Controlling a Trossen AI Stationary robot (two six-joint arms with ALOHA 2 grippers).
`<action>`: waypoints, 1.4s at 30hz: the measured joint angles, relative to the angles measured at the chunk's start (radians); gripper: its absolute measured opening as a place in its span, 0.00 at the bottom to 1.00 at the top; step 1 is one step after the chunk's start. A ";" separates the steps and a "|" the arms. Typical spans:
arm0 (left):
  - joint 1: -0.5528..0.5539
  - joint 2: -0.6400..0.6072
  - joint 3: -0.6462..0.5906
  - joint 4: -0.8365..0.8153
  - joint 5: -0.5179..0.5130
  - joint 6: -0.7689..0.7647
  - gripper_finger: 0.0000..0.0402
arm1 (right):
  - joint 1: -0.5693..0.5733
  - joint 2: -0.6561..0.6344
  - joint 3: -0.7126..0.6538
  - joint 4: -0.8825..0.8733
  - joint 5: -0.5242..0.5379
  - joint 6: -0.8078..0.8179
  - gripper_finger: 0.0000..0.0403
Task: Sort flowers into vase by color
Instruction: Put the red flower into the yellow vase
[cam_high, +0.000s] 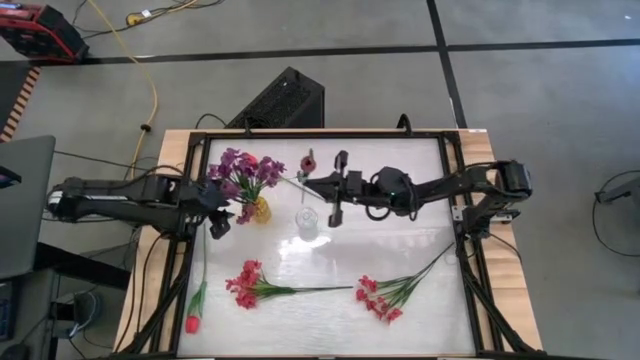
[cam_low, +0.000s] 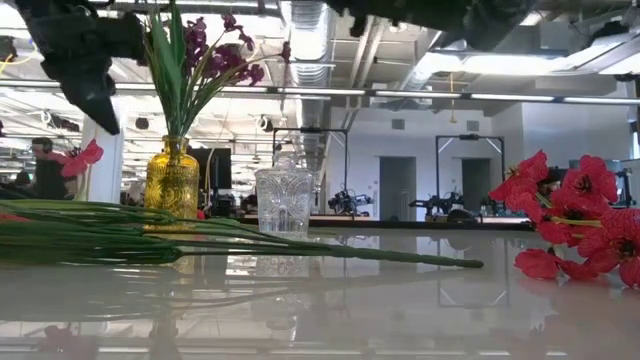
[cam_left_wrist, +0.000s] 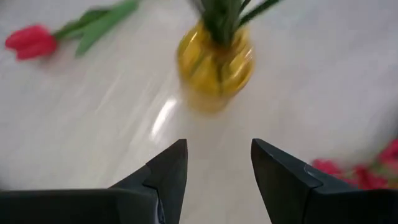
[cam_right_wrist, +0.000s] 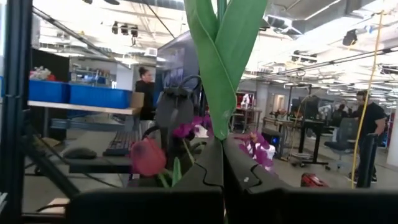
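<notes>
- Right now, your right tool (cam_high: 312, 184) sits at upper centre of the high view, just above the clear vase (cam_high: 306, 222), and it is clamped on a tulip (cam_high: 307, 161): the right wrist view shows the fingers (cam_right_wrist: 205, 171) pressed together with a green leaf (cam_right_wrist: 219, 62) rising from between them.
- Your left tool (cam_high: 218, 226) hangs left of centre, just beside the yellow vase (cam_high: 260, 209); its fingers (cam_left_wrist: 165, 171) stand partly open with nothing between them.
- The yellow vase already holds the purple sprays (cam_high: 240, 168). The clear vase looks empty from the low view.
- Two red-pink sprays lie flat on the tabletop (cam_high: 400, 240): one (cam_high: 246, 284) at lower centre-left of the high view, the other (cam_high: 379, 298) at lower centre-right. A red tulip (cam_high: 192, 321) lies at lower left, near the tabletop edge.
- These flowers will likely be very light, with thin, springy stems, so expect a held stem to swing and the head to droop when you tilt it.
- I would take a stem well down from the blossom, where it is bare; the petals look soft and would crush or slip.
- The clear vase is probably light and tippy: feed the stem end straight down into the mouth rather than brushing the rim.
- The stems lie flush on a glossy tabletop, so a low, square approach seems needed to get under one.
</notes>
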 joint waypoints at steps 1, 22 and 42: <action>0.000 0.026 0.007 -0.018 -0.002 0.001 0.41 | 0.000 -0.015 -0.025 0.012 0.000 0.000 0.04; -0.001 0.459 -0.009 0.181 -0.084 0.172 0.41 | 0.066 -0.116 -0.284 0.243 0.003 0.014 0.04; 0.022 0.086 -0.010 0.165 -0.092 0.173 0.41 | 0.061 -0.115 -0.284 0.239 0.004 0.015 0.04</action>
